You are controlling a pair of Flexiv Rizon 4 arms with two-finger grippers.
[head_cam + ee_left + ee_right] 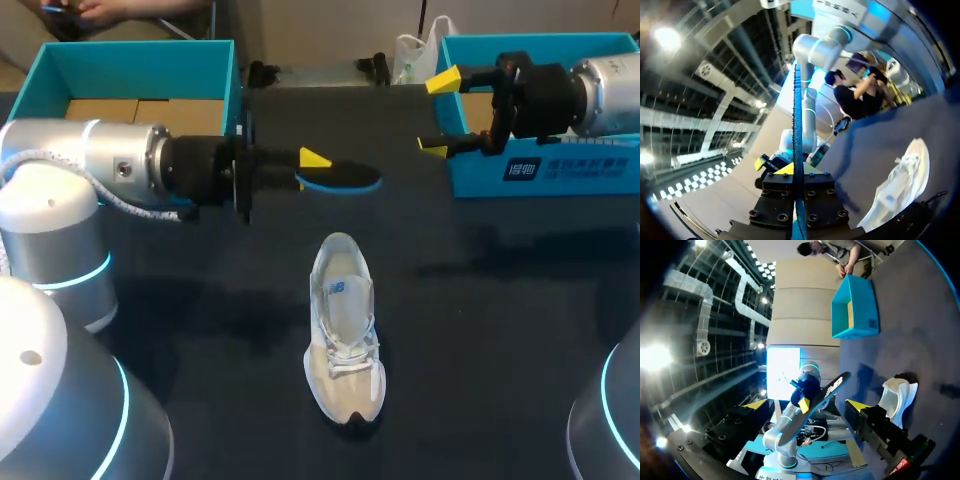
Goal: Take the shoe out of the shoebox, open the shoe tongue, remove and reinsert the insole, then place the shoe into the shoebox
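Note:
A white sneaker (345, 330) lies on the dark table, toe toward the near edge; it also shows in the wrist views (902, 185) (897, 395). My left gripper (310, 165) is shut on a black insole with a blue rim (342, 180), holding it in the air behind the shoe. In the left wrist view the insole (797, 140) stands edge-on between the fingers. My right gripper (438, 114) hangs open in front of the right shoebox, a short way right of the insole and apart from it. In the right wrist view the insole (832, 390) lies ahead of the open right gripper (807, 405).
A teal shoebox (60, 70) stands open at the back left, also seen in the right wrist view (855, 305). A second blue shoebox (540, 175) stands at the back right, behind my right gripper. A white bag (410, 55) sits at the back edge.

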